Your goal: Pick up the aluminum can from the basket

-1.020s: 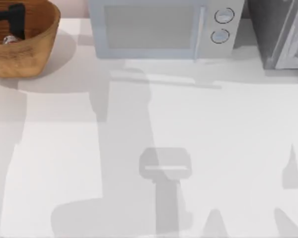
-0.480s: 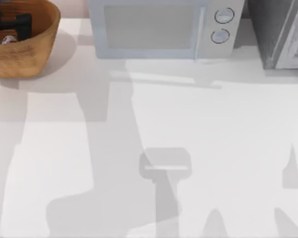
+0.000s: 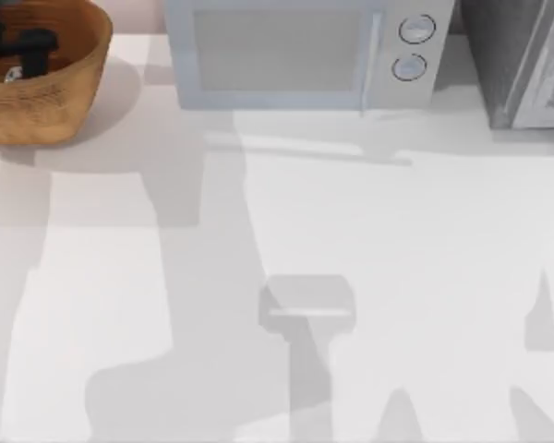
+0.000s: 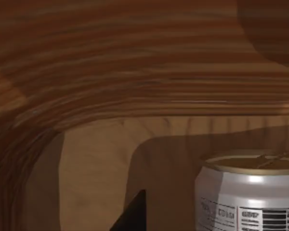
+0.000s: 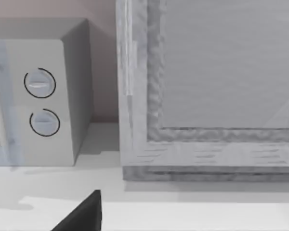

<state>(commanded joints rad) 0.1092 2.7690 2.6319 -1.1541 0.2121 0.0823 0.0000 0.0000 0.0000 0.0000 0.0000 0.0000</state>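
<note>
**Left gripper down in the basket, beside the can**

Top view: the basket (image 3: pixel 46 92) stands at the far left corner of the surface (image 3: pixel 351 231), with a pale grey microwave (image 3: pixel 300 55) just to its right along the far edge and a grey cabinet-like box (image 3: pixel 522 65) at the far right. The left gripper (image 3: pixel 14 46) shows as a dark shape inside the basket's bowl. A small whitish glint beside it is the aluminum can (image 3: pixel 15 74), lying low within the bowl near the basket's nearer wall. Whether the fingers are spread or clenched cannot be told from here.

Left wrist view: the camera sits deep in the basket, with ribbed orange-brown wall curving around. The can (image 4: pixel 250 192) stands upright on the basket floor, its tan-gold top with pull tab facing up and a printed label and barcode on its silver side. One dark finger tip (image 4: pixel 132 214) shows beside the can, apart from it; the other is not visible, so the grip state stays unclear, and nothing appears to be grasped yet.

Right wrist view: the right arm is parked at the right side, looking at the microwave's two dials (image 5: pixel 41 101) and the grey box (image 5: pixel 207 86). A dark finger tip (image 5: pixel 82 214) pokes in; its state cannot be told.

Handling, as a judgement: the can looks light, thin-walled and smooth, so it could slip or dent. The fingers should close across the middle of its cylindrical body, squarely and with modest force, keeping clear of the basket wall.
</note>
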